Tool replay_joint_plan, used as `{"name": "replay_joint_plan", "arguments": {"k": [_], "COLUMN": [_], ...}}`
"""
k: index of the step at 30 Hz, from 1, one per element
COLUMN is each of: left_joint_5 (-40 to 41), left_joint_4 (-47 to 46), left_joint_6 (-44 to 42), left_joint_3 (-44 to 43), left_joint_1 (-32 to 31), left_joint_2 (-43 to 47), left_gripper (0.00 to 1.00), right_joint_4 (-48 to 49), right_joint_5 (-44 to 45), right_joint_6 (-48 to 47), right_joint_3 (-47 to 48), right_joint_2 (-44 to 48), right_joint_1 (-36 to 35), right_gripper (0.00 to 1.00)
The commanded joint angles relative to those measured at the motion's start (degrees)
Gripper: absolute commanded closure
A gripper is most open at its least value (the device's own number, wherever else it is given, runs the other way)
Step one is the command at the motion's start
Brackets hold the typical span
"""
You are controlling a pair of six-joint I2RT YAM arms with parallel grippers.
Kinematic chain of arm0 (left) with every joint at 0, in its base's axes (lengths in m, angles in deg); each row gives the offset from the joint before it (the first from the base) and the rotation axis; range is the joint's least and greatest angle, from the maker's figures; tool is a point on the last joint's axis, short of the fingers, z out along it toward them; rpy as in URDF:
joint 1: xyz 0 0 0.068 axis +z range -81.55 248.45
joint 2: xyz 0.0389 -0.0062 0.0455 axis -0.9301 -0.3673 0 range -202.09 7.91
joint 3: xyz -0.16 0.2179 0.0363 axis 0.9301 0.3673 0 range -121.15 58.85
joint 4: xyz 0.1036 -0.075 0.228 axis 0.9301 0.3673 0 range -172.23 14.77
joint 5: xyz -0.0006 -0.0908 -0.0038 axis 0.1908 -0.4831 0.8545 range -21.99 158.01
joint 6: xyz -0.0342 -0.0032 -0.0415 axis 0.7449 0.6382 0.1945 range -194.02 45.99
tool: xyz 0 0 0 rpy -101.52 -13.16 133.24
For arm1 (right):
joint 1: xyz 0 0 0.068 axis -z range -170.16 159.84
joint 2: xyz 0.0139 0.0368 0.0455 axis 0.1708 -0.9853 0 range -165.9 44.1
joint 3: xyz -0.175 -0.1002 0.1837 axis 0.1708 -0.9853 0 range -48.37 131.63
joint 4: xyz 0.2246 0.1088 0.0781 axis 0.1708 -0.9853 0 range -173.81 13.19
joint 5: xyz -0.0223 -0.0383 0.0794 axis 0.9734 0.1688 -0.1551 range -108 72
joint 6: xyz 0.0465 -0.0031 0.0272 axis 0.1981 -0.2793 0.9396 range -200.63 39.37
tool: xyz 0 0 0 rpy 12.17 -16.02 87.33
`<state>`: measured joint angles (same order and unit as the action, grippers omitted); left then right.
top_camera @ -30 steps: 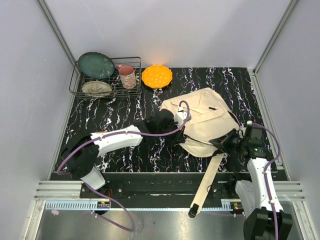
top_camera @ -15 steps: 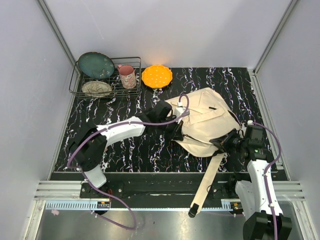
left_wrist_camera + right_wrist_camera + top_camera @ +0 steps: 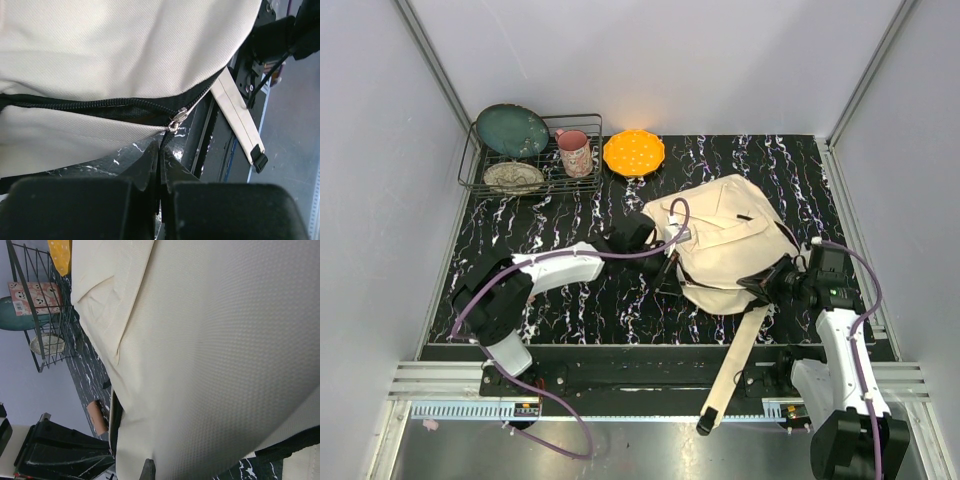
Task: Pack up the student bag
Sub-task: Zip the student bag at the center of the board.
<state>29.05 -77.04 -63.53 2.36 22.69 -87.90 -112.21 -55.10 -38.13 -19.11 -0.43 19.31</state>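
**Student:** The left claw (image 3: 160,148): how did it stand?

**Instructor:** Clenched. In the left wrist view its two fingers were pressed together with no gap between them. Their tips lay just beside the silver slider (image 3: 176,120) of the zipper (image 3: 95,104). Whether a thin pull tab was pinched between them could not be told.

**Student:** And the right claw (image 3: 766,283)?

**Instructor:** Also clenched, and set against the near right edge of the student bag (image 3: 725,235). The right wrist view was almost filled by cream canvas, with only one fingertip (image 3: 147,468) showing at the bottom. Whether any cloth was caught in the grip could not be told.

**Student:** Where did the bag lie?

**Instructor:** On the right half of the black marbled table (image 3: 570,310), flap side up, with one claw at its left edge and one at its near right edge. In the left wrist view the zipper was parted on one side of the slider, with dark lining in the gap. A long cream webbing strap (image 3: 735,360) ran from the bag's near edge over the front of the table, ending in a black buckle.

**Student:** What stood farther out?

**Instructor:** At the far left corner stood a wire rack (image 3: 470,172). It held a teal plate (image 3: 512,130) leaning upright, a small speckled bowl (image 3: 514,177) and a pink mug (image 3: 574,152). An orange dish (image 3: 634,152) sat just beside the rack, on its right. All of these were well apart from both claws.
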Motion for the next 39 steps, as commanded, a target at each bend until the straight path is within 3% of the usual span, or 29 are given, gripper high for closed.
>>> {"name": "replay_joint_plan", "arguments": {"k": [1,6,10,17,18,19,20,23,24,27,33,35,39], "left_joint_5": [16.27,18.14,19.01,10.06,6.82,6.01,5.22,3.1,2.84,3.18,3.28,2.84,2.75], "left_joint_4": [14.14,17.57,18.45,14.95,14.07,13.19,11.26,8.97,8.61,8.78,8.61,8.87,9.05], "left_joint_6": [1.56,0.33,-0.81,-1.77,-1.69,-1.34,-0.82,1.55,1.91,2.44,3.58,3.67,3.93], "left_joint_3": [2.62,-1.51,-0.82,3.14,3.57,4.01,3.84,1.04,-0.1,-5.37,-10.04,-11.53,-12.86], "left_joint_1": [8.57,15.77,17.89,18.51,17.47,16.41,14.92,8.42,5.18,-0.27,-4.24,-5.04,-7.32], "left_joint_2": [-0.69,-2.45,-2.71,-4.21,-2.99,-2.11,-1.23,1.06,0.98,-0.68,-3.94,-4.56,-4.74], "left_gripper": [1.0,1.0,1.0,1.0,1.0,1.0,1.0,1.0,1.0,1.0,1.0,1.0,1.0], "right_joint_4": [1.57,-1.95,-4.15,2.78,4.09,5.85,6.47,6.4,5.44,1.83,-5.55,-9.07,-7.07], "right_joint_5": [14.34,15.47,16.97,15.4,11.83,9.88,8.03,1.95,1.34,0.98,-3.06,-1.14,-2.35], "right_joint_6": [-5.06,-1.99,-1.55,0.39,0.3,0.48,0.83,1.36,1.27,0.74,2.84,5.91,16.11], "right_joint_3": [5.02,1.69,0.02,-0.34,-0.25,-0.34,-0.34,-0.43,-0.43,-0.16,-0.25,-1.91,-8.67], "right_joint_2": [2.6,8.58,11.75,9.57,8.77,7.8,6.14,4.28,4.54,6.91,12.18,16.38,22.65], "right_joint_1": [2.39,2.39,2.39,2.39,2.3,2.3,2.3,2.22,2.21,2.21,1.25,0.98,0.28], "right_gripper": [1.0,1.0,1.0,1.0,0.98,0.89,0.71,0.46,0.33,0.21,0.18,0.18,0.18]}}
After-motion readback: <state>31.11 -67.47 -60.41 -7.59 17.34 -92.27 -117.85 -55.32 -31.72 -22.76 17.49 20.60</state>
